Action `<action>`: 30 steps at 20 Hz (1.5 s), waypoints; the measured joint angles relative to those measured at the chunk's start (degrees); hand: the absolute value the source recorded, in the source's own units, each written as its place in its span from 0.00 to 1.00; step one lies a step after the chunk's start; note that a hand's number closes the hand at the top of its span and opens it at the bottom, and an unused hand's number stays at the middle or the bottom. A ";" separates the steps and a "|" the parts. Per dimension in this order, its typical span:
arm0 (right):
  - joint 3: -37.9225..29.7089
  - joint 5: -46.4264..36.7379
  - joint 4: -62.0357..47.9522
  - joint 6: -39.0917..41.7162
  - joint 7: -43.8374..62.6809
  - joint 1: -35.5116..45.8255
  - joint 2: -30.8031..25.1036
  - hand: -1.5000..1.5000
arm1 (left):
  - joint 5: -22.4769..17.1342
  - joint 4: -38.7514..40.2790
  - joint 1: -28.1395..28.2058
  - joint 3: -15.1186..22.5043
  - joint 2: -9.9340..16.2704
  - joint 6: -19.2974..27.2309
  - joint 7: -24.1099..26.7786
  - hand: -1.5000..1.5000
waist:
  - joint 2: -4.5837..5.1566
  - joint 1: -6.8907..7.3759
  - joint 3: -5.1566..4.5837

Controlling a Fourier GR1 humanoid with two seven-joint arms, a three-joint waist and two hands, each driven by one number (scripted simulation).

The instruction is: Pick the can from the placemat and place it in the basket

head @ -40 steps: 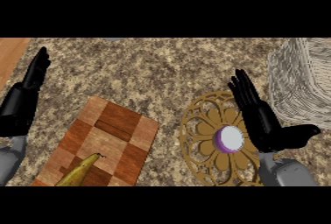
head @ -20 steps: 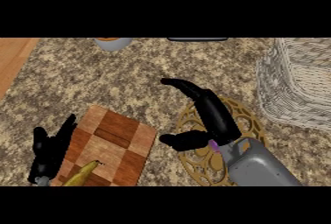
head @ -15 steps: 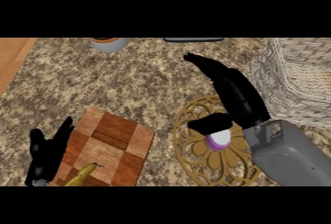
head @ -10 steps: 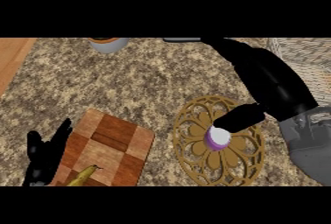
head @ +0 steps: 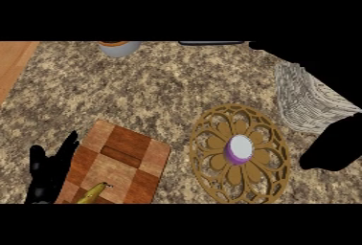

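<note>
Can: the can (head: 239, 149) is seen standing upright on the middle of the round openwork placemat (head: 240, 155), its pale top turned to the view; its long axis is therefore vertical.
Right hand: only a dark shape (head: 331, 148) is shown at the right edge, just beside the placemat's rim. Whether its fingers are spread or curled cannot be told. Nothing is seen to be held by it.
Key relation: the can lies to the left of the right hand, near but apart from it. The right hand is judged much the nearer one, so the pick is expected from that side.
Left hand: it (head: 47, 167) is seen at the lower left, fingers straight and pointing up, at rest beside the wooden board (head: 120, 167). It is well apart from the can.
Basket: the pale woven basket (head: 305, 103) is placed behind the placemat on the right, partly hidden.
Surface: a speckled stone counter (head: 163, 91); a yellow banana tip (head: 94, 192) lies on the board.
Room: a bowl (head: 118, 47) is cut off at the far edge; a wooden strip is seen at far left.
</note>
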State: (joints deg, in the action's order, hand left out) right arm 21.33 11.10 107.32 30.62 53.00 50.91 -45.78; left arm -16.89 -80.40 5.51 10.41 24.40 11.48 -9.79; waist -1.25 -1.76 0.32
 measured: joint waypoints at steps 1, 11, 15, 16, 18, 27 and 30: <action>-0.19 2.11 0.08 0.96 0.36 0.54 -1.25 0.00 | 0.29 -0.02 -0.12 0.17 -0.22 0.22 -0.19 0.50 | 0.07 0.07 0.01; -1.36 14.70 3.87 2.27 3.39 0.04 -9.43 0.00 | 1.25 -0.51 -0.32 -0.06 -1.12 -0.34 -1.23 0.50 | 0.52 0.98 0.16; -0.02 12.03 5.47 0.56 3.80 -2.63 -7.65 0.00 | 1.71 -0.99 -0.39 -0.11 -1.57 -0.66 -1.87 0.50 | 0.70 1.47 0.17; 0.16 11.19 6.08 0.21 3.65 -3.74 -7.26 0.00 | 1.90 -0.67 -0.43 -0.18 -1.91 -0.70 -1.45 0.50 | 0.70 1.48 0.26; 1.21 8.64 7.15 -0.94 3.76 -5.31 -5.50 0.00 | 2.36 -0.99 -0.15 -0.27 -1.96 -1.00 -0.90 0.50 | 0.74 1.66 0.25; 6.23 -4.81 7.28 -3.01 1.31 -13.03 0.44 0.00 | 3.43 -1.22 -0.32 -0.93 -2.78 -1.43 -2.28 0.50 | 0.91 1.95 0.28; 7.33 -8.43 6.03 -2.67 -0.16 -15.58 1.51 0.00 | 3.83 -1.40 -0.15 -1.07 -3.05 -1.87 -2.16 0.50 | 0.90 1.99 0.30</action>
State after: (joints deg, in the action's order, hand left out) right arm 28.66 2.67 113.35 27.95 52.84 35.33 -44.27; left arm -13.06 -81.80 5.36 9.34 21.35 9.60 -11.95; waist -0.34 0.23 0.62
